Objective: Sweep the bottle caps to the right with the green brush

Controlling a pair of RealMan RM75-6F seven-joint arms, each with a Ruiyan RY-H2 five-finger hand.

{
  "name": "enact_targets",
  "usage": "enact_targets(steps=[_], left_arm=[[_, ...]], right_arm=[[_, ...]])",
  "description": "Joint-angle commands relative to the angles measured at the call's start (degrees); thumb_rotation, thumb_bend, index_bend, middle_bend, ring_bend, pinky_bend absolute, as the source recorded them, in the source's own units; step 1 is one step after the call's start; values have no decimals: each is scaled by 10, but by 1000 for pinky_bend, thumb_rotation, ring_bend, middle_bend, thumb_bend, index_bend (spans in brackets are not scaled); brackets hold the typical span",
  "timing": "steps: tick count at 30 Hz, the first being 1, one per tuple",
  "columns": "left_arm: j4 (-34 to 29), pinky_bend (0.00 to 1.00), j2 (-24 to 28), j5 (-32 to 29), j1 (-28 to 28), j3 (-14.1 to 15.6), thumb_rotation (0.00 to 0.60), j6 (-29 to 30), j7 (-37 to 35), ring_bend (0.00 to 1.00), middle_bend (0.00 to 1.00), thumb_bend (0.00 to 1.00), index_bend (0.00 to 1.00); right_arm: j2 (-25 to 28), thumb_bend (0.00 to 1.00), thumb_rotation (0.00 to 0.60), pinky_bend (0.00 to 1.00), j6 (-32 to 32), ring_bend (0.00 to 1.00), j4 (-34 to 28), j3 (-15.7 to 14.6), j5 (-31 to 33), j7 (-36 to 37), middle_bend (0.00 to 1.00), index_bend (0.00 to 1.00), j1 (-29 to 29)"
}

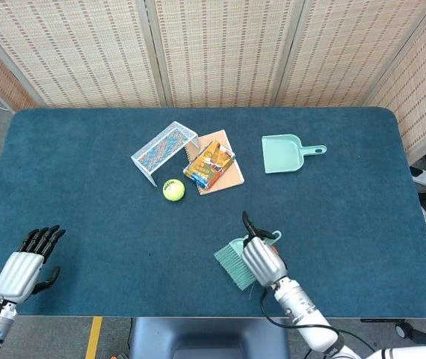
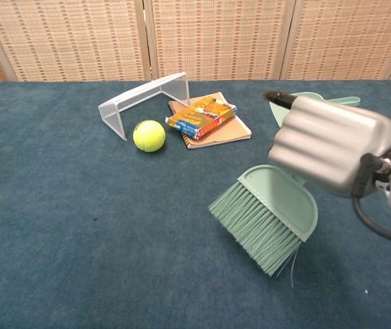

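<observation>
My right hand (image 1: 260, 256) (image 2: 329, 154) grips the handle of the green brush (image 1: 233, 261) (image 2: 269, 214) near the table's front edge. The brush is tilted, with its bristles (image 2: 250, 226) pointing down and to the left. No bottle caps show in either view; the brush and the hand cover the spot where they lay. In the chest view the hand looms large and close to the camera. My left hand (image 1: 25, 262) rests at the front left corner, holding nothing, its fingers stretched forward.
A yellow tennis ball (image 1: 173, 189) (image 2: 149, 135), a wire rack (image 1: 164, 149) (image 2: 144, 103) and a notebook with a snack packet (image 1: 211, 164) (image 2: 206, 116) lie mid-table. A green dustpan (image 1: 284, 153) sits at the back right.
</observation>
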Motion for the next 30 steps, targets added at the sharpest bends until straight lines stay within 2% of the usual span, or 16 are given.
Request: enact_targets(steps=[1, 14, 30], left_arm=[[2, 73, 0, -1, 0, 0, 600, 0, -2, 0, 0, 459, 0], [2, 72, -3, -9, -3, -3, 600, -10, 3, 0, 0, 459, 0], [6, 72, -5, -9, -2, -3, 600, -6, 7, 0, 0, 459, 0]], right_arm=[[-34, 680, 600, 0, 23, 573, 6, -6, 29, -42, 856, 910, 24], [-78, 681, 600, 0, 82, 574, 54, -20, 114, -117, 856, 910, 78], [-85, 680, 600, 0, 125, 579, 100, -53, 155, -124, 857, 910, 108]])
